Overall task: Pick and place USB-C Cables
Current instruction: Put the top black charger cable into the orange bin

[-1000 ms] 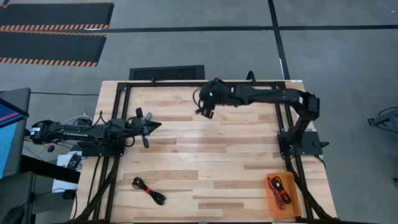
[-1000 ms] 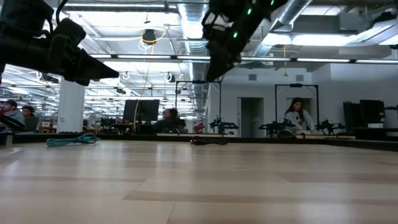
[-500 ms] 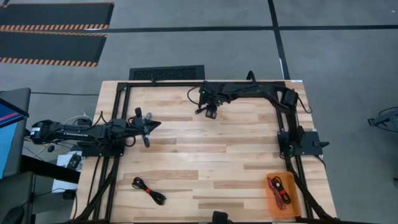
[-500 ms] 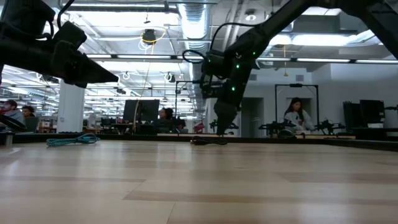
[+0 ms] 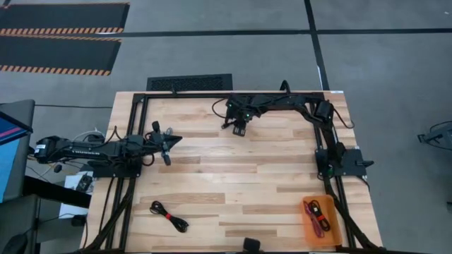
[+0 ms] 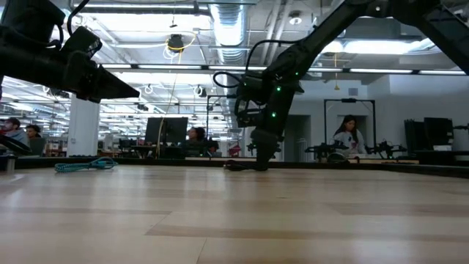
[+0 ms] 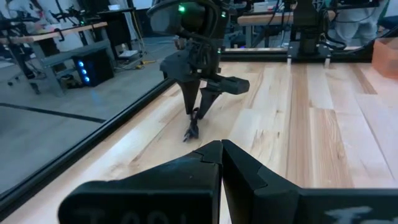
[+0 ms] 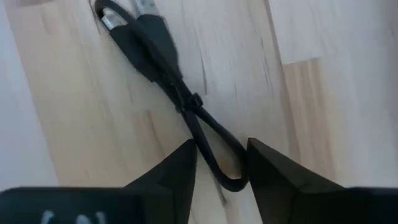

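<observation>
— reaching down at the far side of the table (image 5: pixel 233 176), the right gripper (image 5: pixel 239 128) stands nearly upright over a black cable (image 8: pixel 180 93). why so steep, do you think?

— likely because the bundle lies flat on the wood. coming from straight above lets one finger pass on each side. in the right wrist view the fingers (image 8: pixel 168 171) are parted, with the near loop of the cable lying in the gap between them. nothing is pinched yet, as far as i can see; the cable looks to rest on the boards.

— and the left gripper (image 5: pixel 167 144)?

— it waits above the left side of the table, well apart from the work. its own wrist view shows the fingertips pressed together with nothing between them.

— where are the other cables?

— a black-and-red cable (image 5: pixel 169 216) lies loose near the front left corner. a teal cable (image 6: pixel 86 165) shows in the low view, on the table's left edge.

— any container?

— an orange bin (image 5: pixel 335 220) sits at the front right, beside the right arm's base. it holds a dark and red cable bundle (image 5: pixel 316 215); how many, i cannot tell. i judge it the drop-off, so the black cable has the table's whole depth to travel.
</observation>
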Available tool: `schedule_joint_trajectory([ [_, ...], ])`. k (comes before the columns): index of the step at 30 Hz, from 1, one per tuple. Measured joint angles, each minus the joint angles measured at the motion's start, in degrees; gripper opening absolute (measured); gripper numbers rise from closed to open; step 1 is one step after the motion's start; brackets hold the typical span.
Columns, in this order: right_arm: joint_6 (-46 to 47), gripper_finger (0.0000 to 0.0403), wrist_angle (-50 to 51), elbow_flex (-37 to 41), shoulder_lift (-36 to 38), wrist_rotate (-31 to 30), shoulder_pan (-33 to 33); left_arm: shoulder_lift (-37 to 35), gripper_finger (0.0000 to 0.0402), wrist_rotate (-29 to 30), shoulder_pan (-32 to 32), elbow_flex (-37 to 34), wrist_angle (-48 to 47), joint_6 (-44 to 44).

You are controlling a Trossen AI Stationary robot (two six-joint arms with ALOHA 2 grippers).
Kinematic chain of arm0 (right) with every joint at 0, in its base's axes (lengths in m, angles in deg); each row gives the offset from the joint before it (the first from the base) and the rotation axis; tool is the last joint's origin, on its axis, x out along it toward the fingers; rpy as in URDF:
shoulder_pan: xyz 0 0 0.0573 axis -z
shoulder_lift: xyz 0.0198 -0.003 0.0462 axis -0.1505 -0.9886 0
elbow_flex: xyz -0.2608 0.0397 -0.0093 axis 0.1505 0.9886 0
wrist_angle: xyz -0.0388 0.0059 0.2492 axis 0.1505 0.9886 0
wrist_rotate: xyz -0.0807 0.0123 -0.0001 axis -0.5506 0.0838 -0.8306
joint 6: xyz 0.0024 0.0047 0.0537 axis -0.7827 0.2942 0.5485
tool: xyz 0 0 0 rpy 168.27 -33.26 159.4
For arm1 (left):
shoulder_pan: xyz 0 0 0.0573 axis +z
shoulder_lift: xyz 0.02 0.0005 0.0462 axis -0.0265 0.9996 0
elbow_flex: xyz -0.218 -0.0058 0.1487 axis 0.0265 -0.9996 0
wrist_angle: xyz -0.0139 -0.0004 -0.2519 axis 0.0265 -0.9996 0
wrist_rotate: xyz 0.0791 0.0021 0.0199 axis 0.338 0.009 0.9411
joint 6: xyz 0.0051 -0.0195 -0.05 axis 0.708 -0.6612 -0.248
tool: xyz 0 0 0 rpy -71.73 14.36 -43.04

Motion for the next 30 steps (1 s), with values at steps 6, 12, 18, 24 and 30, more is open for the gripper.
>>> schedule_joint_trajectory([
  [6, 3.6, 0.0064, 3.4, 0.2, 1.1, -1.3, -0.9, 0.0, 0.0000, -0.1, 0.0, 0.0, 0.0, -1.1],
  [12, 10.1, 0.0018, 7.6, 0.5, 4.0, -2.2, -2.5, 0.0, 0.0000, -0.6, 0.0, 0.0, 0.3, -1.2],
  [18, 15.5, 0.0010, 10.5, 0.3, 10.0, -2.4, -5.2, 0.0, 0.0000, -0.7, 0.0, 0.0, 2.4, -0.5],
  [24, 21.1, 0.0013, 17.4, 0.3, 17.3, -7.8, -9.1, 0.0, 0.0000, -1.7, 0.0, 0.0, 5.0, 3.4],
  [30, 30.4, 0.0005, 27.2, 0.3, 23.8, -13.4, -14.1, 0.0, 0.0000, -1.6, 0.0, 0.0, 8.4, 6.8],
])
